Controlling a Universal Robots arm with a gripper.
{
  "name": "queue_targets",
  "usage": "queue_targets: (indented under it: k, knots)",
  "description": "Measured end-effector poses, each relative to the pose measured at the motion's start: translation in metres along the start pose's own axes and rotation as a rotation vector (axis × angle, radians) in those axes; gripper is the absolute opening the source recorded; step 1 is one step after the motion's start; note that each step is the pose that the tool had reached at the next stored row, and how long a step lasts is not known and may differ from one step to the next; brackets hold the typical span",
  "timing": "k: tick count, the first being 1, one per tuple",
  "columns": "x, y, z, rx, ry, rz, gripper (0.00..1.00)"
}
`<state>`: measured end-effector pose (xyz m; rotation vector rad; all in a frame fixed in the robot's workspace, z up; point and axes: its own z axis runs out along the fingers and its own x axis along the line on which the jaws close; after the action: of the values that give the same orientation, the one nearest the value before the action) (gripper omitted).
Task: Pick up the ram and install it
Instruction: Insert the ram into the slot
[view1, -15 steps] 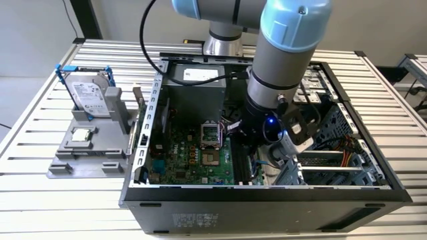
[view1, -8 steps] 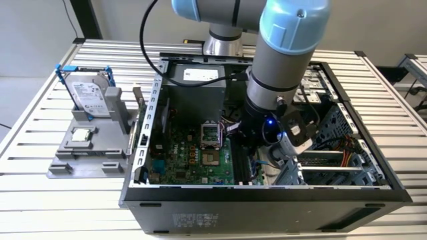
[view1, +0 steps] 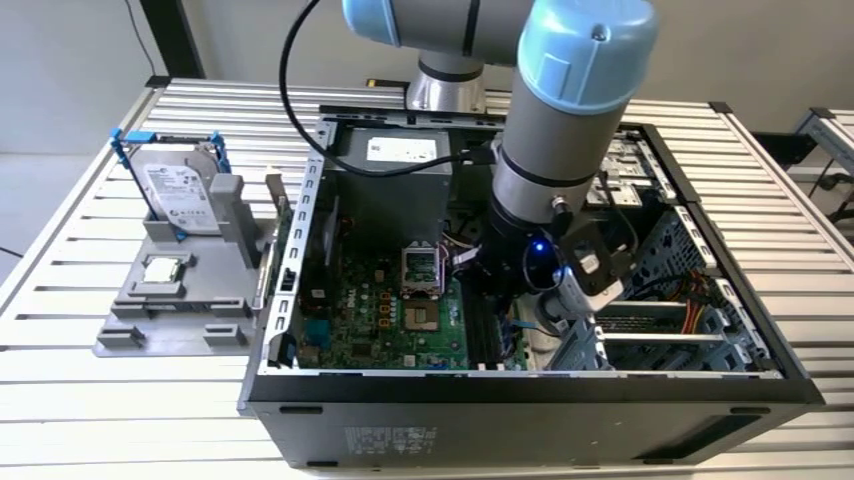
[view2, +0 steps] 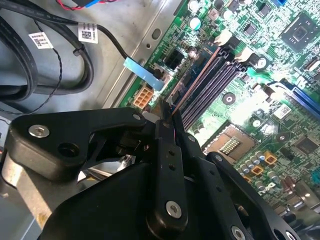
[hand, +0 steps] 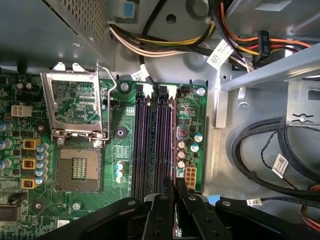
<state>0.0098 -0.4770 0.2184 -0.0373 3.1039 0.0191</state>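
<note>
Gripper (hand: 174, 192) closed on ram (hand: 173, 150), thin stick held edge-on betw. fingers, lower centre of first wrist view. Long axis parallel w/ black slots (hand: 150, 145), ram over slot nearest case wall.

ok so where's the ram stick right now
The ram stands edge-on in the hand, down inside the open computer case, at the motherboard's black memory slots beside the empty processor socket; in the exterior view, that is slightly left of the case's middle.
</note>
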Motion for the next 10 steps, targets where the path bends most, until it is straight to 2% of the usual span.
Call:
queue_targets:
  k: [10]
  knots:
    - [0.0002,0.0005,0.0047,0.0004,0.0,0.0,0.0]
